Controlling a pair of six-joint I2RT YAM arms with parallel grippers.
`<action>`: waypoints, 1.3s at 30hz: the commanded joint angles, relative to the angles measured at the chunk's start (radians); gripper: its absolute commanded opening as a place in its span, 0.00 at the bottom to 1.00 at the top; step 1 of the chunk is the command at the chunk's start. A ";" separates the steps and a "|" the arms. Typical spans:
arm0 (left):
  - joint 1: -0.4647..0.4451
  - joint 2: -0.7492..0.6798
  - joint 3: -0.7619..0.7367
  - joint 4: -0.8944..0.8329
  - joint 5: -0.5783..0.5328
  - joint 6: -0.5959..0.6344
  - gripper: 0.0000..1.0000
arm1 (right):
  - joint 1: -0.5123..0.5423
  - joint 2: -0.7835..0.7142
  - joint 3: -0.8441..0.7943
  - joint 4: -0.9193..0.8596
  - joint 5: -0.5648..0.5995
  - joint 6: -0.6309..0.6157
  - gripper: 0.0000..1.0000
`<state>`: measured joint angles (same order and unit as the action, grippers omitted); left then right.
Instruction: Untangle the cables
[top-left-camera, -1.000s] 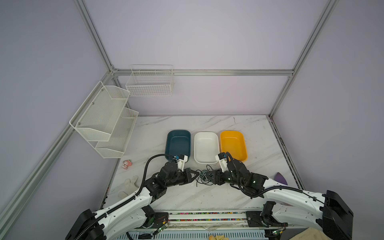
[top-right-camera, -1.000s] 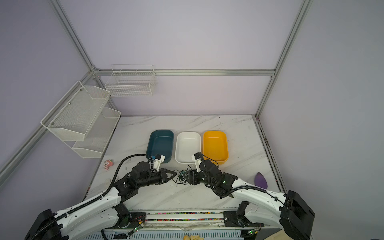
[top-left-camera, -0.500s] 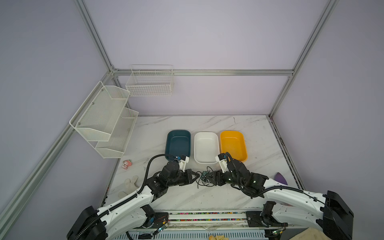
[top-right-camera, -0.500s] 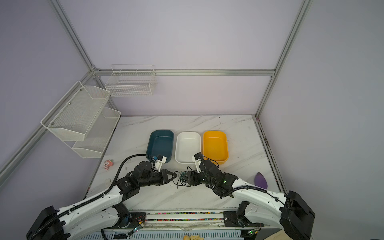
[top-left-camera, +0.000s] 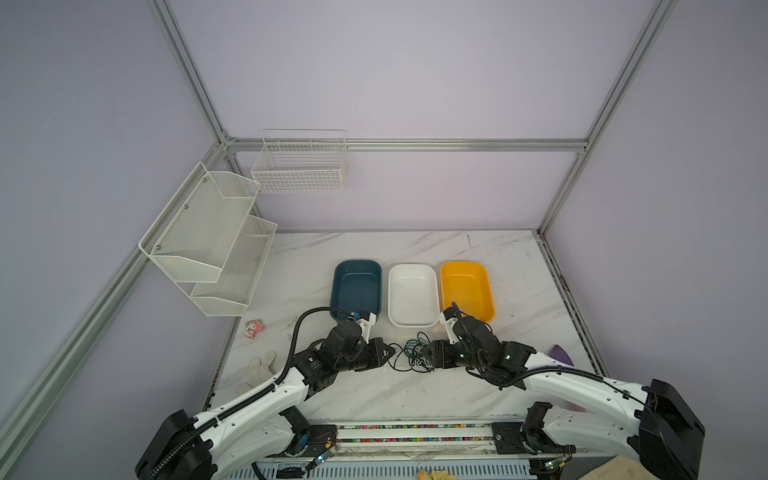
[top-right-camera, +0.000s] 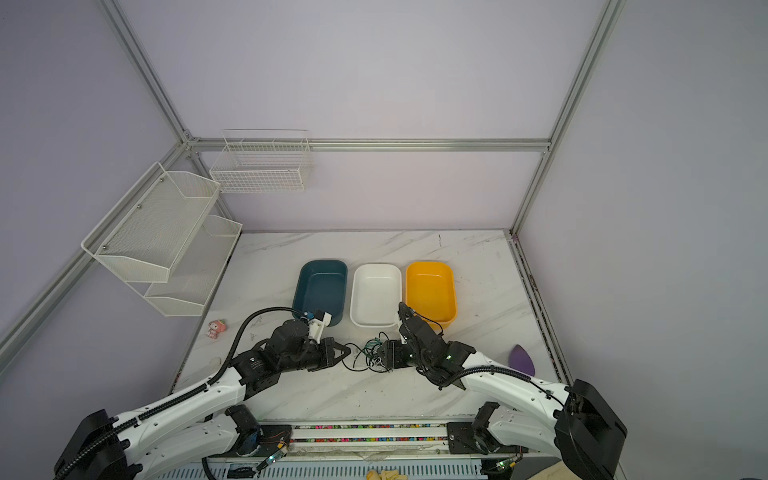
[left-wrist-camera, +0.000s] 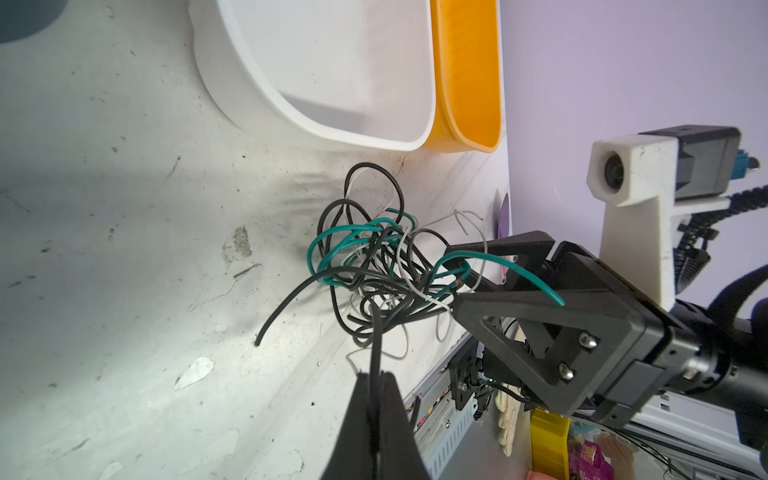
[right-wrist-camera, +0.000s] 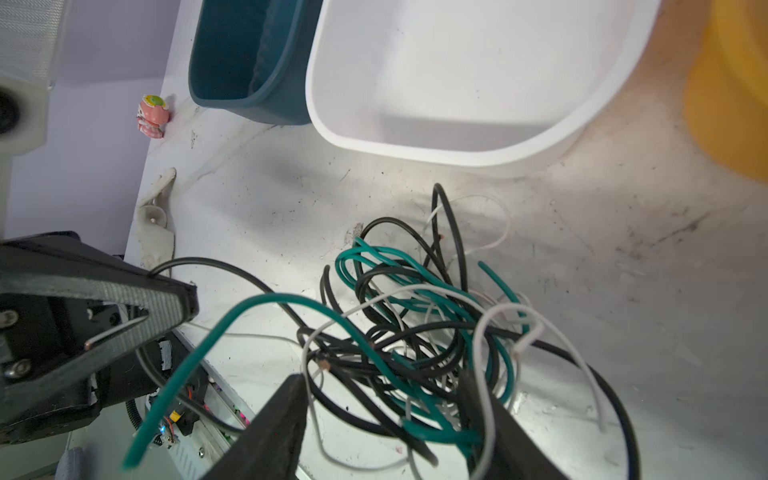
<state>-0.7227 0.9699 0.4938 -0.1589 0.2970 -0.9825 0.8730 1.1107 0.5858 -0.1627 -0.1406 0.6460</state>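
Observation:
The cables (top-left-camera: 412, 354) (top-right-camera: 371, 354) are a knot of thin black, white and green wires on the marble table, just in front of the white tray. My left gripper (left-wrist-camera: 376, 376) (top-left-camera: 390, 353) (top-right-camera: 346, 352) is shut on one black cable (left-wrist-camera: 376, 332) that runs from its tips into the knot. My right gripper (right-wrist-camera: 384, 399) (top-left-camera: 428, 358) (top-right-camera: 385, 358) is open, its two fingers astride the near side of the tangle (right-wrist-camera: 415, 332), with green, black and white strands lying between them. The left wrist view shows a green cable (left-wrist-camera: 519, 274) passing between the right gripper's (left-wrist-camera: 455, 274) fingers.
A teal tray (top-left-camera: 356, 266), a white tray (top-left-camera: 412, 322) and an orange tray (top-left-camera: 490, 299) stand in a row behind the knot. A pink toy (top-left-camera: 253, 328) and a white cloth (top-left-camera: 259, 365) lie at the left edge. At the right edge is a purple object (top-left-camera: 561, 355). Wire racks (top-left-camera: 208, 237) hang on the left wall.
Both arms keep almost the same places on either side of the knot. The left wrist has shifted very slightly, and the tangle lies where it was.

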 joint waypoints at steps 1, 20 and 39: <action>-0.004 -0.023 0.114 -0.007 -0.016 0.040 0.00 | -0.010 -0.017 0.005 -0.061 0.037 0.022 0.58; 0.008 -0.097 0.257 -0.280 -0.174 0.186 0.00 | -0.018 -0.150 0.052 -0.184 0.037 -0.034 0.77; 0.037 -0.054 0.396 -0.380 -0.157 0.257 0.00 | -0.091 -0.187 0.049 -0.280 0.104 0.081 0.83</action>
<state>-0.6880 0.9054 0.7967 -0.5667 0.0849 -0.7383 0.7879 0.9478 0.6365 -0.4393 -0.0353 0.7250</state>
